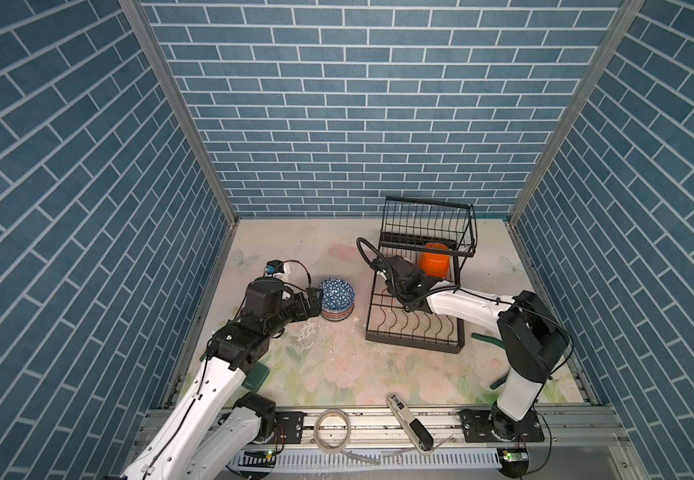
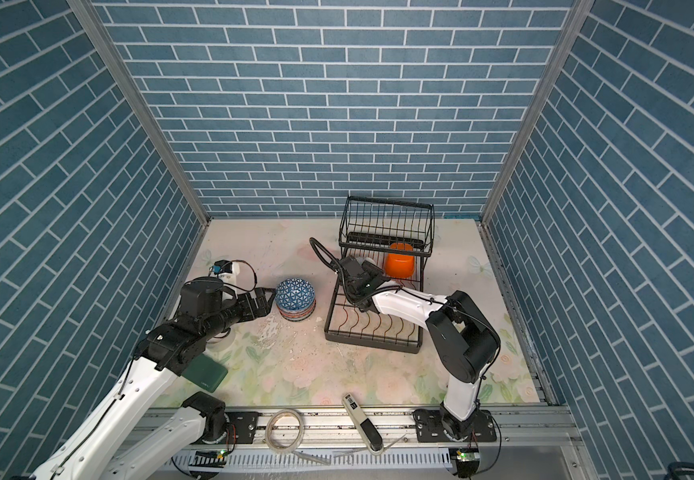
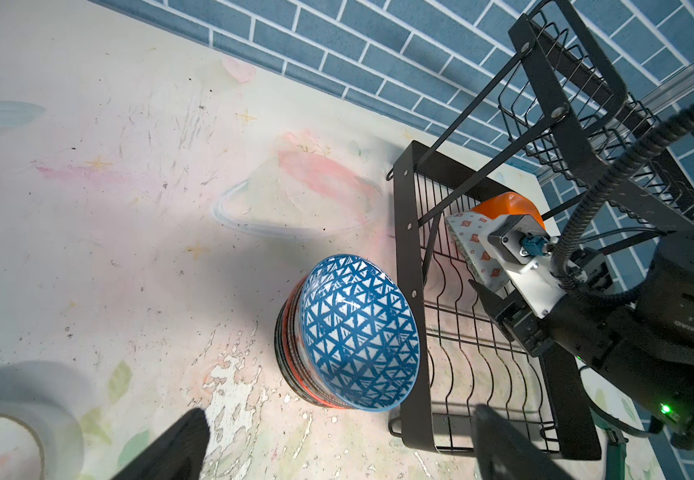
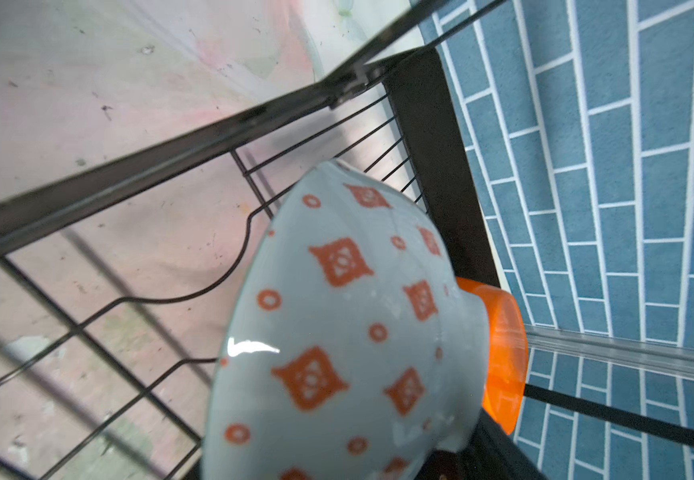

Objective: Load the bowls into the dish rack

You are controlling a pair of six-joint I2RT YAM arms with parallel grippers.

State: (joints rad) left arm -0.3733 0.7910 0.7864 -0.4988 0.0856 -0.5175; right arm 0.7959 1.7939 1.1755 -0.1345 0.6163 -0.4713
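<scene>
- Left gripper (image 2: 269, 302): jaws wide apart, empty, just beside stack of bowls (image 1: 337, 301), blue-patterned one uppermost
- Right gripper (image 3: 487, 291): apparently clamped on pale red-patterned bowl (image 4: 337, 332), tilted over dish rack (image 1: 416, 337) lower tier, beside orange bowl (image 1: 434, 261)

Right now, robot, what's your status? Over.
Left gripper open beside bowl stack. Right gripper shut on patterned bowl over dish rack. Orange bowl close beside it.

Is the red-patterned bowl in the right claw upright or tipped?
Tipped on edge: the red-patterned bowl shows its outer side, foot toward the orange bowl.
</scene>
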